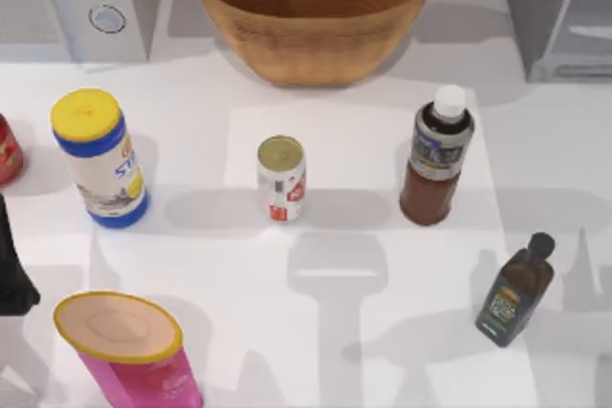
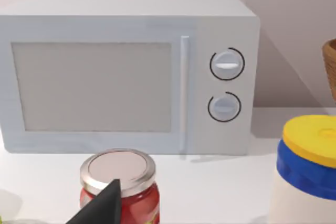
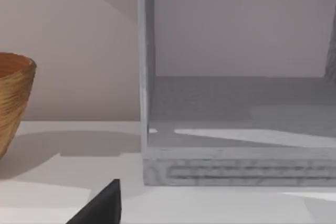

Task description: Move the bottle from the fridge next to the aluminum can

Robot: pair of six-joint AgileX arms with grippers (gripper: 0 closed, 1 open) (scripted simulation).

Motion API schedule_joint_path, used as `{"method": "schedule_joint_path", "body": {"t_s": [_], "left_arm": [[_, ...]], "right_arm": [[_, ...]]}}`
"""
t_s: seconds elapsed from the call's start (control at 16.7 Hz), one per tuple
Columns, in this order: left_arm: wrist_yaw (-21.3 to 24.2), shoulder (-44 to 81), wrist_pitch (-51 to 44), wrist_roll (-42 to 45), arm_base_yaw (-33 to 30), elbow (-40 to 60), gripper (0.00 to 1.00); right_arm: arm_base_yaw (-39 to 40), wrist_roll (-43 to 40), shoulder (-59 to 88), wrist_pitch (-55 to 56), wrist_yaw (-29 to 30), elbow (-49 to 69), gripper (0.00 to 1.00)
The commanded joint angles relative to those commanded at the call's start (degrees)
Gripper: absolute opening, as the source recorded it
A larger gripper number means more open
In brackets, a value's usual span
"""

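The bottle (image 1: 438,155), with white cap, grey-blue label and reddish-brown body, stands upright on the table right of the aluminum can (image 1: 282,179). A gap of bare table lies between them. The can is white and red with a dull gold top. The fridge (image 1: 559,11) sits at the back right corner; in the right wrist view its grey inner floor (image 3: 236,129) shows behind a metal frame. My left arm (image 1: 11,274) is parked at the table's left edge. A dark part of the left gripper (image 2: 100,208) and of the right gripper (image 3: 100,208) shows near each wrist camera, holding nothing visible.
A wicker bowl (image 1: 314,7) stands at the back middle and a grey box with two knobs (image 1: 86,2) at the back left. A yellow-lidded canister (image 1: 98,155), a red jar (image 1: 8,148) and a pink canister (image 1: 129,351) stand on the left. A dark olive bottle (image 1: 514,291) is front right.
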State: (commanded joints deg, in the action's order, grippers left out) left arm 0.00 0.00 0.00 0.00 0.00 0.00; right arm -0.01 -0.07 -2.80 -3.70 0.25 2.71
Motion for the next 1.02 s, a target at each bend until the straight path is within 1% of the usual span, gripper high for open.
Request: {"method": "schedule_joint_path", "body": {"t_s": [0.12,0.24,0.78,1.02], "left_arm": [[0.00,0.00,0.00,0.00,0.00,0.00,1.00],[0.00,0.00,0.00,0.00,0.00,0.00,1.00],[0.00,0.00,0.00,0.00,0.00,0.00,1.00],[0.00,0.00,0.00,0.00,0.00,0.00,1.00]], "right_arm": [[-0.10,-0.05,-3.65,-5.50,0.06,3.03,1.00],[-0.10,-0.08,-8.18,-13.38,0.02,6.76,1.00],[0.00,-0.26,-31.79,-59.56,-0.33,26.02,1.00],[-0.14,-0.46,-39.73,-74.63,-0.29,32.54,1.00]]}}
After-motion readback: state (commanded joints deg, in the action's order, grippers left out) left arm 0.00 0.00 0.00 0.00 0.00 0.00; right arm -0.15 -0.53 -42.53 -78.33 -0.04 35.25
